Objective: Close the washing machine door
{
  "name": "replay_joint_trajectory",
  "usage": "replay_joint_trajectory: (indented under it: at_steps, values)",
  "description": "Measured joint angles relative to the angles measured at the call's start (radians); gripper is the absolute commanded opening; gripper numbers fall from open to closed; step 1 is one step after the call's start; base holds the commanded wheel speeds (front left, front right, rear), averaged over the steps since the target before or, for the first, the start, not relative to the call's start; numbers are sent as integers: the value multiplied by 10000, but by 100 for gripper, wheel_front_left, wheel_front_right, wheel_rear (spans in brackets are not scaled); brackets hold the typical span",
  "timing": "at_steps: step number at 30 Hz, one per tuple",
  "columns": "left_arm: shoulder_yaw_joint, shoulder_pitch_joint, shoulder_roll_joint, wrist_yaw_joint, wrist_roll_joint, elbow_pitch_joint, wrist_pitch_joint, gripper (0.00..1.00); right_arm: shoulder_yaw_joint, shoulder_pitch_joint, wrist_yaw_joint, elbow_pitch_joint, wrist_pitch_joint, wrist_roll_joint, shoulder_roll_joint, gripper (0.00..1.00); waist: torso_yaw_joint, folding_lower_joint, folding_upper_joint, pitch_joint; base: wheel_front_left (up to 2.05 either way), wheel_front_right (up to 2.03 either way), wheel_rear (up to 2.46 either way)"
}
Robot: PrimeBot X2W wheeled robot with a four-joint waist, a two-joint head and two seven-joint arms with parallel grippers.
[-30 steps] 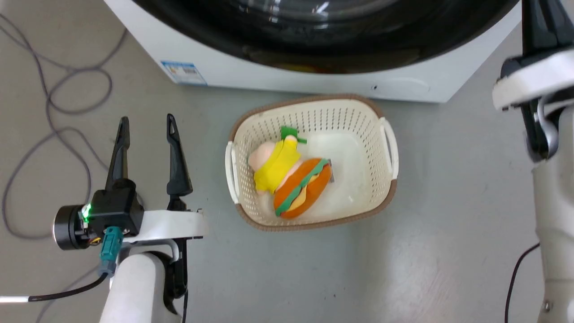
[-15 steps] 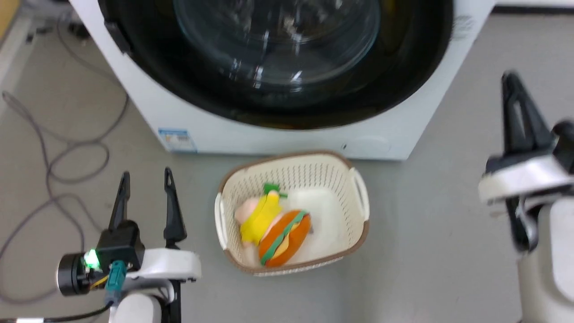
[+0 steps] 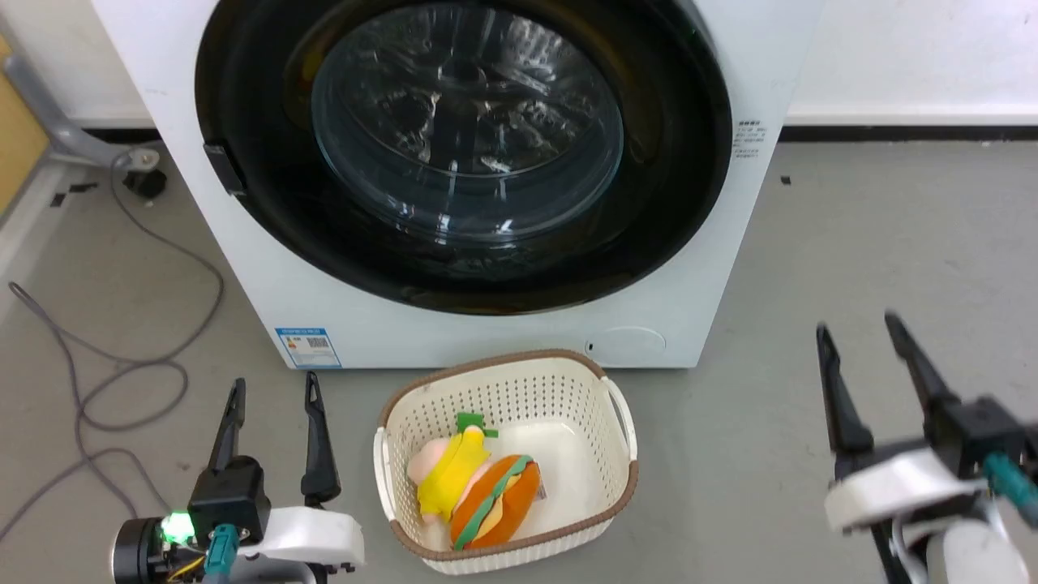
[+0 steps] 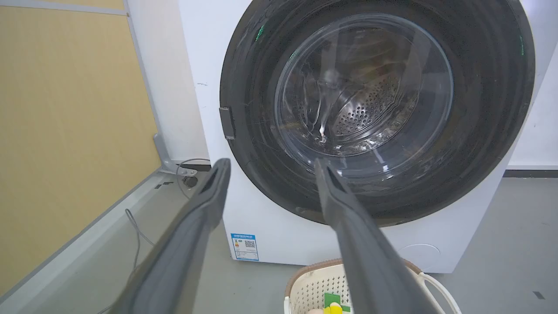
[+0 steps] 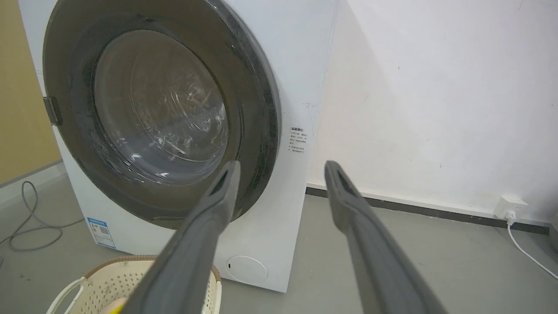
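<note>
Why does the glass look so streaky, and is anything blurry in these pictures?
Head view: white streaks of reflected light cross the washing machine door glass; the right hand is smeared with blur, the left hand crisp. Left wrist view: glare streaks on the glass, and the near fingers look soft. Right wrist view: the glass shows milky reflections.

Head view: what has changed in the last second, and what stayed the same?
The camera tilted up, so most of the washing machine door, shut, now shows. The right pincer drew back from the washing machine to the lower right, open. The left pincer stayed open and empty, and the basket with its toys stayed before the machine.
</note>
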State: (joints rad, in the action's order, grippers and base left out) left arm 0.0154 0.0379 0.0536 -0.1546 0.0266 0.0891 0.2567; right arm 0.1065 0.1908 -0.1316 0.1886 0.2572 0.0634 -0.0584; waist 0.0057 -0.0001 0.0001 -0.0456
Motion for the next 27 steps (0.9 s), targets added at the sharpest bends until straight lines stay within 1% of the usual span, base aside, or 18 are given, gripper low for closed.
replay_joint_trajectory:
  at_steps: [2,7,14,15,27]
  values:
    - [13,-72,0,6,0,0,0,100,35,-387,0,-88,0,-23,29,100,3,0,0,128,0,0,0]
    - [38,-290,4,167,15,90,0,100,27,-1204,0,-364,0,-688,36,100,42,0,0,341,0,0,0]
    - [35,-417,4,316,42,238,0,100,-31,-1672,0,-901,0,-1108,42,100,31,0,0,481,0,0,0]
    - [27,-437,4,324,44,263,0,0,-46,-1705,0,-941,0,-1141,42,0,27,0,0,487,0,0,0]
    - [25,-437,-27,347,42,247,-123,0,-102,-1705,0,-949,-144,-1156,42,0,23,0,0,488,0,0,0]
